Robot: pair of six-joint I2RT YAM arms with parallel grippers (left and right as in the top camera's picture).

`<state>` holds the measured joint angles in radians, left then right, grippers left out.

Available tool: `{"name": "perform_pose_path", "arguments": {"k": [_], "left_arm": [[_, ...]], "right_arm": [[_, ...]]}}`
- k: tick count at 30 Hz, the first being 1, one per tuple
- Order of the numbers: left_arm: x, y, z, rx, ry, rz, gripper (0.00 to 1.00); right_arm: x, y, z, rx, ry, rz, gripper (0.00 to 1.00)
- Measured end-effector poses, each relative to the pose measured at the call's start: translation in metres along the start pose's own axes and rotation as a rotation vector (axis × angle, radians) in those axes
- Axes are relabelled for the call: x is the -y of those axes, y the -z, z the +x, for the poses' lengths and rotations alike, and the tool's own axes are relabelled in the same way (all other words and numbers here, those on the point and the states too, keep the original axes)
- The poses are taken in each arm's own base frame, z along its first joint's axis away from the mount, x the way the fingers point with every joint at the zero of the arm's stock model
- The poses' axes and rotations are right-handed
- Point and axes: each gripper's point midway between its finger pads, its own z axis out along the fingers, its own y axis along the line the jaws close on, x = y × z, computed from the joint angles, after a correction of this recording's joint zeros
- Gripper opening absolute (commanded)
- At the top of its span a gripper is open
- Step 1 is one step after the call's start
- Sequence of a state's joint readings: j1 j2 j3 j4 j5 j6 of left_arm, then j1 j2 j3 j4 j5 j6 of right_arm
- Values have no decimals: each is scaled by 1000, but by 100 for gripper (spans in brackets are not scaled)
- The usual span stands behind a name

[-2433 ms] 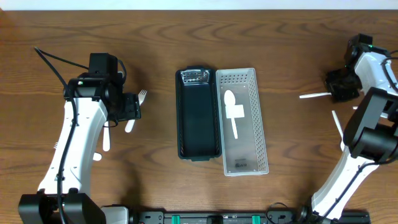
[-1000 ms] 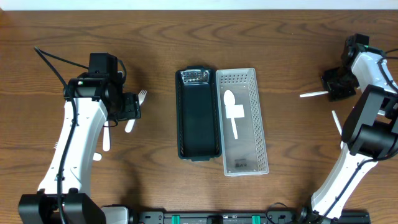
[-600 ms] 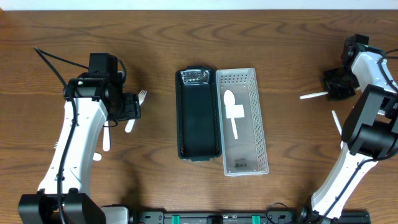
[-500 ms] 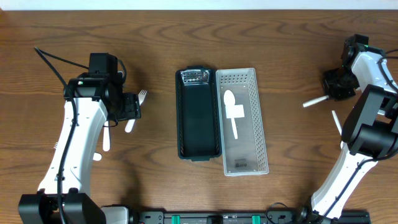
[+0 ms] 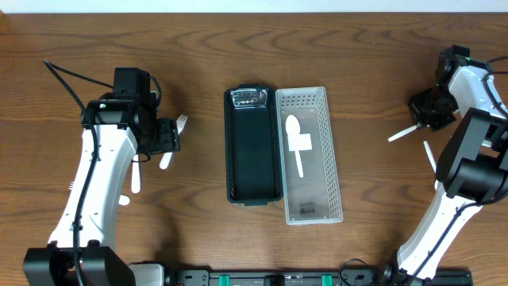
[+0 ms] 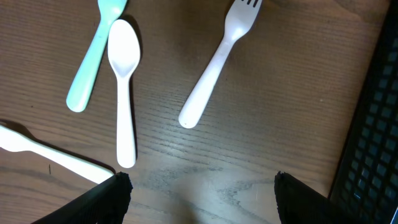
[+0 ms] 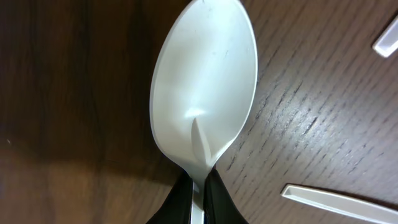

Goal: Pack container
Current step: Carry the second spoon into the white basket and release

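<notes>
Containers: one dark container, open, at mid-tabletop; one clear perforated tray touching its right side.
In the tray: one tray spoon, white, lying lengthwise with its bowl toward the far end.
Right hand: pressed together on the neck of one held spoon, white. In the overhead view its handle pokes out toward the tray, at the far right of the tabletop and well apart from the dark container.
Loose at right: one white stick on the wood just beside the right arm. The right wrist view shows two white pieces; I cannot tell what kind they are.
Left hand: spread, holding nothing, over the wood left of the dark container.
Cutlery under the left hand: four pieces, all flat on the wood.
- one white fork
- one plain white spoon
- one teal spoon just beside the plain white spoon
- one white handle at the lower left

Nearest edge: the dark container's wall fills the right edge of the left wrist view, near the fork.
</notes>
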<state>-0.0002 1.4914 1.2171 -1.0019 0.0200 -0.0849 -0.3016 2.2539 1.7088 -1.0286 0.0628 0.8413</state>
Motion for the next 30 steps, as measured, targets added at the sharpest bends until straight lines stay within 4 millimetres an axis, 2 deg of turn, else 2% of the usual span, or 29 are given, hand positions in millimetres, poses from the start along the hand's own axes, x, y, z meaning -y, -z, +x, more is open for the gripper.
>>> {"name": "perform_pose_path", "arguments": {"k": [5, 8, 10, 13, 15, 18, 22, 24, 27, 30], "left_arm": [[0, 0, 0, 0, 0, 0, 76], [0, 0, 0, 0, 0, 0, 77], [0, 0, 0, 0, 0, 0, 77], [0, 0, 0, 0, 0, 0, 76], [0, 0, 0, 0, 0, 0, 76], [0, 0, 0, 0, 0, 0, 77], [0, 0, 0, 0, 0, 0, 77], [0, 0, 0, 0, 0, 0, 76], [0, 0, 0, 0, 0, 0, 77], [0, 0, 0, 0, 0, 0, 76]], "right_arm": [[-10, 14, 4, 48, 138, -11, 1], [-30, 50, 14, 124, 269, -71, 1], [-47, 87, 28, 192, 371, -131, 1], [-70, 146, 65, 287, 530, -230, 1], [-83, 178, 100, 333, 646, -292, 1], [-96, 203, 159, 347, 814, -349, 1], [-100, 199, 217, 300, 968, -338, 1], [-100, 194, 240, 280, 1021, -329, 1], [-100, 180, 267, 256, 1074, -321, 1], [-94, 154, 287, 223, 1112, -297, 1]]}}
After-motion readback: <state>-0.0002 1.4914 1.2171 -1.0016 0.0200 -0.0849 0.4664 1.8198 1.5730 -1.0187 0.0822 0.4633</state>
